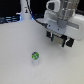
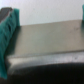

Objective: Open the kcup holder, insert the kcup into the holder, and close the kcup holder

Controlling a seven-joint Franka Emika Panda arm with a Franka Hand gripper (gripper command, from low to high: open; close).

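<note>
The kcup (image 1: pixel 35 56), a small green-topped pod with a pale rim, stands alone on the white table toward the exterior view's left. My gripper (image 1: pixel 57 37) hangs low at the exterior view's right, well away from the kcup. Dark parts and a pale plate of the kcup holder (image 1: pixel 69 43) show beneath the white hand. In the wrist view, the holder's dark grey surface (image 2: pixel 47 67) with a pale edge spans the space between my teal fingers (image 2: pixel 8 31). The gripper (image 2: pixel 45 35) is open, with its jaws far apart. I cannot tell whether the fingers touch the holder.
A tall white bottle-shaped object (image 1: pixel 24 10) stands at the back toward the exterior view's left. Dark items (image 1: pixel 7 20) lie along the back edge. A cable (image 1: pixel 35 18) runs toward the arm. White tabletop (image 1: pixel 20 70) surrounds the kcup.
</note>
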